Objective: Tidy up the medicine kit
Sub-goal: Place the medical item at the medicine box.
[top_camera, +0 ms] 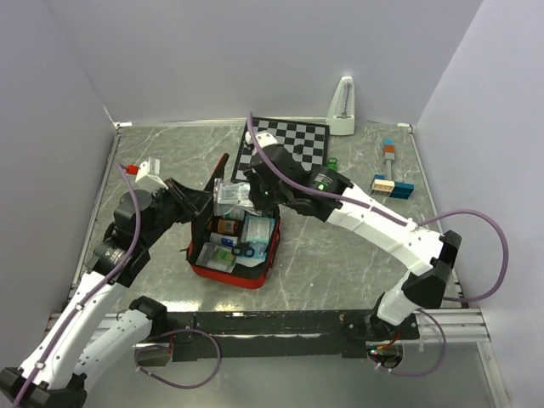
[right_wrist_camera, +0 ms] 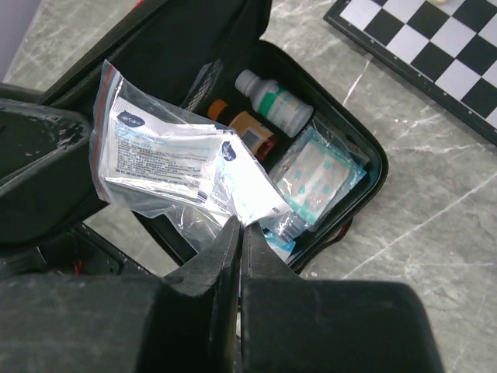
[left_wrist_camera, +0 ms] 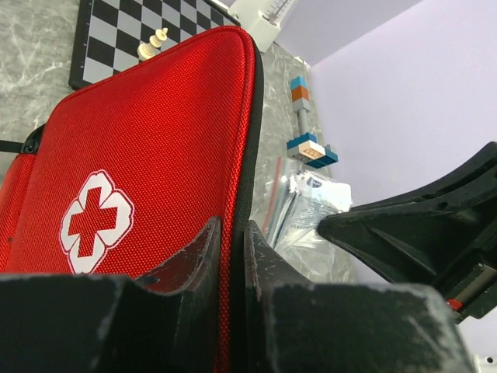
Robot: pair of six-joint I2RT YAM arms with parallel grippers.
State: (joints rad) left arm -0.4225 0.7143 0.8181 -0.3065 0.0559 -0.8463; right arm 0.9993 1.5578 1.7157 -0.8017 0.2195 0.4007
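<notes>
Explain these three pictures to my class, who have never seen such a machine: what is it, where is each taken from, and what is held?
Two robot arms stand at a table's edge. One picture looks down from above; the other two come from a camera on each wrist. The left gripper pinches the lid edge of an open red case. The right gripper holds a plastic bag of sachets over it. Bottles lie inside; a chessboard lies behind.
</notes>
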